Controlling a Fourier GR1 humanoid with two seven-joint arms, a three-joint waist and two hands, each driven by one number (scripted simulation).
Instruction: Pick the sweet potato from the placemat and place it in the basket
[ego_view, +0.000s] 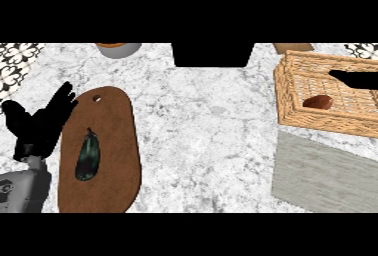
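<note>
The brownish-orange sweet potato (319, 102) lies inside the wicker basket (289, 100) at the right, near its left wall. My right hand (356, 79) comes in from the right edge above the basket. Only its dark fingers show, stretched out and holding nothing, a little up and to the right of the sweet potato. The grey placemat (325, 172) lies bare just in front of the basket. My left hand (40, 122) rests open at the left edge with fingers up, beside the cutting board.
A brown wooden cutting board (111, 145) with a dark eggplant (88, 156) on it lies at the left. A grey bowl (118, 48) and a black block (212, 54) stand at the back. A patterned cloth (13, 62) shows at the far left corner.
</note>
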